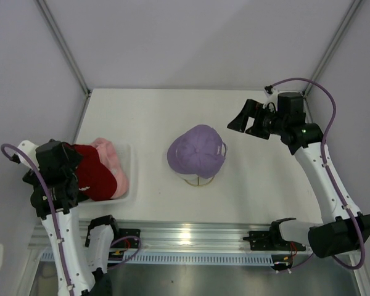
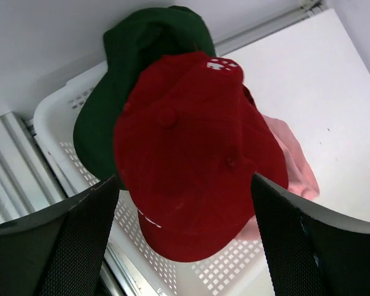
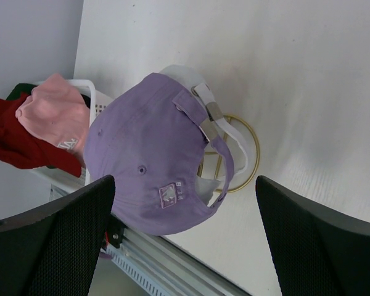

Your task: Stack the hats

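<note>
Caps lie in two places when seen from above: the lavender cap (image 1: 196, 151) sits on the gold wire stand (image 1: 198, 181) in the middle of the table (image 1: 148, 111), while the red cap (image 1: 91, 174) and pink cap (image 1: 113, 161) lie in the white tray (image 1: 131, 185) at the left. The right gripper (image 1: 242, 123) hangs open, well apart from the stand. From the left wrist, the left gripper (image 2: 185, 179) is open, one finger at each side of the red cap (I cannot tell if they touch it), and a dark green cap (image 2: 135, 68) lies under the red one. From the right wrist, the lavender cap is over a white cap on the stand. I judge the stack only begun: at least two caps are placed, and at least three remain in the tray.
</note>
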You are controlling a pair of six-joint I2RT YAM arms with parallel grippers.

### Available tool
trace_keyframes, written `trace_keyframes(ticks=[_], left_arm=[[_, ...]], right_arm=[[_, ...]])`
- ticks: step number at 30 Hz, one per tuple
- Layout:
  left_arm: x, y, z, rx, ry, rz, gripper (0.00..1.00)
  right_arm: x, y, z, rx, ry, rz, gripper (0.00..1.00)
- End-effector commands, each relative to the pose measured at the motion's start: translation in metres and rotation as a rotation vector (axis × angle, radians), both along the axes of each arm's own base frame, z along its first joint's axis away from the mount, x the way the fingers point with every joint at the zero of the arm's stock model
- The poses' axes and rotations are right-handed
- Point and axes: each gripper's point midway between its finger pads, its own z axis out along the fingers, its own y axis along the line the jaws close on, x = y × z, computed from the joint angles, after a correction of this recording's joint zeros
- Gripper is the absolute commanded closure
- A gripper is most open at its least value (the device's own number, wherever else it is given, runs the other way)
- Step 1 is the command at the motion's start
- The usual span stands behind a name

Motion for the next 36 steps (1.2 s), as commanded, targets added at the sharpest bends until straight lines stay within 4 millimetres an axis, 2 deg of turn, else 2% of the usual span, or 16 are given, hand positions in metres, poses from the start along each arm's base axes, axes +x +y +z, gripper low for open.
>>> trace_keyframes(ticks=[1, 3, 6, 7, 9, 12, 18, 19, 21, 26, 27, 29, 30, 32, 34, 36], left_arm=[[-0.005, 0.009, -0.007, -0.046, -0.009, 0.093, 0.11], [-0.001, 0.017, -0.010, -0.047, -0.031, 0.120, 0.11], [0.008, 0.020, -0.030, -0.094, -0.039, 0.106, 0.14], [0.010, 0.019, -0.045, -0.104, -0.017, 0.090, 0.17], [0.019, 0.018, -0.043, -0.090, -0.052, 0.047, 0.21], [0.022, 0.022, -0.057, -0.065, -0.013, 0.031, 0.33], [0.032, 0.023, -0.050, 0.000, -0.050, -0.041, 0.69], [0.033, 0.023, -0.050, 0.009, -0.056, -0.044, 0.86], [0.035, 0.022, -0.047, 0.016, -0.059, -0.068, 0.99], [0.037, 0.011, -0.008, 0.074, -0.107, -0.168, 0.99], [0.035, 0.007, 0.024, 0.131, -0.148, -0.206, 0.99], [0.036, -0.014, 0.041, 0.143, -0.167, -0.332, 0.99], [0.032, -0.024, 0.078, 0.212, -0.218, -0.401, 0.99], [0.036, -0.057, 0.089, 0.180, -0.239, -0.588, 0.99], [0.036, -0.079, 0.116, 0.191, -0.282, -0.713, 0.99], [0.036, -0.116, 0.133, 0.173, -0.352, -0.915, 0.99]], right_arm=[[0.006, 0.013, 0.018, 0.041, -0.073, 0.073, 0.00], [0.010, 0.016, 0.018, 0.045, -0.074, 0.091, 0.01], [0.013, 0.020, 0.017, 0.051, -0.063, 0.110, 0.00], [0.015, 0.021, 0.014, 0.053, -0.050, 0.116, 0.00], [0.017, 0.021, 0.014, 0.053, -0.044, 0.116, 0.00], [0.020, 0.020, 0.015, 0.045, -0.054, 0.105, 0.00], [0.021, 0.016, 0.020, 0.022, -0.061, 0.084, 0.00], [0.022, 0.014, 0.021, 0.016, -0.066, 0.077, 0.00], [0.023, 0.013, 0.025, 0.011, -0.069, 0.070, 0.00], [0.024, 0.013, 0.035, 0.013, -0.090, 0.066, 0.00], [0.025, 0.013, 0.040, 0.016, -0.098, 0.067, 0.00], [0.027, 0.013, 0.045, 0.013, -0.112, 0.072, 0.00], [0.029, 0.014, 0.052, 0.014, -0.132, 0.073, 0.00], [0.033, 0.013, 0.059, 0.009, -0.150, 0.074, 0.00], [0.039, 0.013, 0.071, 0.015, -0.177, 0.071, 0.01], [0.043, 0.013, 0.081, 0.023, -0.196, 0.074, 0.00]])
